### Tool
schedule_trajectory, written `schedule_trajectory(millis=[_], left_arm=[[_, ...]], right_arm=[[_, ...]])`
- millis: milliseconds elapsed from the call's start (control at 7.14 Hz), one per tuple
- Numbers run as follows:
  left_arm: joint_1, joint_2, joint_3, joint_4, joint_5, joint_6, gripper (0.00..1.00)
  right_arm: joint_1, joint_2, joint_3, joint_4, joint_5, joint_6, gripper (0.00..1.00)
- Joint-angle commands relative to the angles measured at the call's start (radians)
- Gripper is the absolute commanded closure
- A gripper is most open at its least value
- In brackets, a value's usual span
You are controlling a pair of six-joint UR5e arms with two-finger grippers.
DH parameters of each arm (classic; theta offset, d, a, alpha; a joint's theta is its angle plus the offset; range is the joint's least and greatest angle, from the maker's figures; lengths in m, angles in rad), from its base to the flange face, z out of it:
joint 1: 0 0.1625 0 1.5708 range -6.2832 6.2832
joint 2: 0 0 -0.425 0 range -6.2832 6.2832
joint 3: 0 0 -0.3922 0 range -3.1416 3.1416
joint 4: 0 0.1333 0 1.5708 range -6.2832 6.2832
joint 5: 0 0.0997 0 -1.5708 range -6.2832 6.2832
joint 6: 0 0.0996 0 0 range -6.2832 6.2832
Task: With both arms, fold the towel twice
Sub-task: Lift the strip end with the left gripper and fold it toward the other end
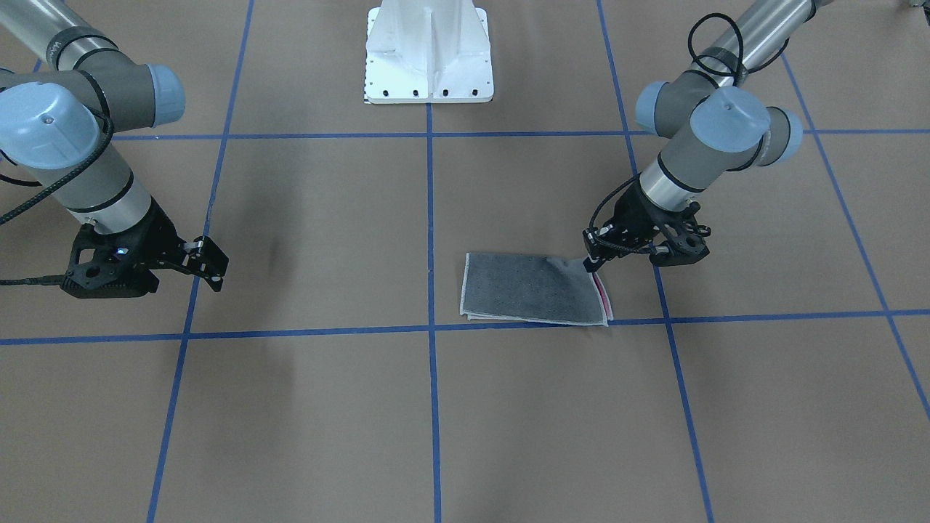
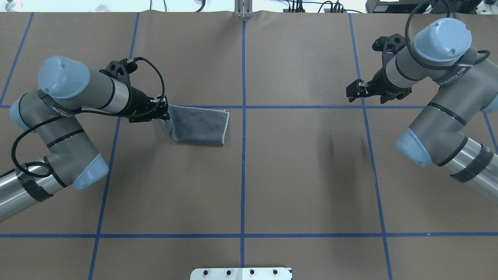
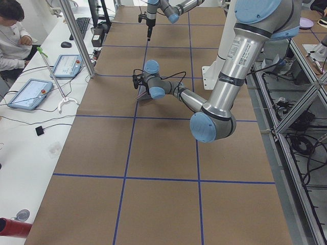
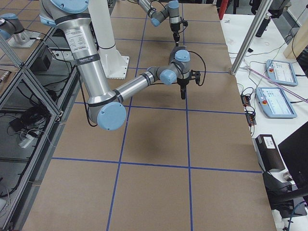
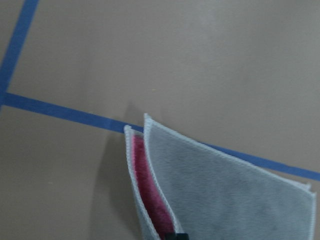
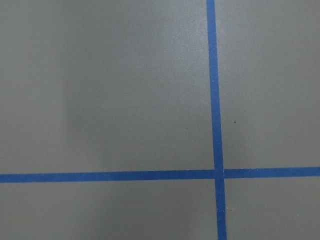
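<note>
The towel (image 1: 530,289) lies folded, dark grey face up, just left of the table's centre line; it also shows in the overhead view (image 2: 198,124). My left gripper (image 1: 592,263) is shut on the towel's corner nearest my left arm and holds that corner slightly lifted (image 2: 165,111). The left wrist view shows the towel (image 5: 225,190) with its layers parted and pink inside. My right gripper (image 1: 211,265) hangs above bare table far to the right (image 2: 353,91), its fingers apart and empty. The right wrist view shows only table and tape.
Blue tape lines (image 2: 243,116) divide the brown table into squares. The white pedestal base (image 1: 429,51) stands at the robot's edge of the table. A side bench with tablets (image 3: 28,92) and a seated person runs along the far side.
</note>
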Motion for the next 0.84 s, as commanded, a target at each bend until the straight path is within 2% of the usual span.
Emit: schedule_trajectory(millis=[0, 701], left_arm=[[0.045, -0.038, 0.000, 0.003, 0.032, -0.013, 1.00], [0.122, -0.163, 0.010, 0.092, 0.078, -0.066, 1.00]], right_arm=[[0.000, 0.001, 0.000, 0.000, 0.000, 0.006, 0.00], [0.000, -0.001, 0.001, 0.000, 0.000, 0.010, 0.00]])
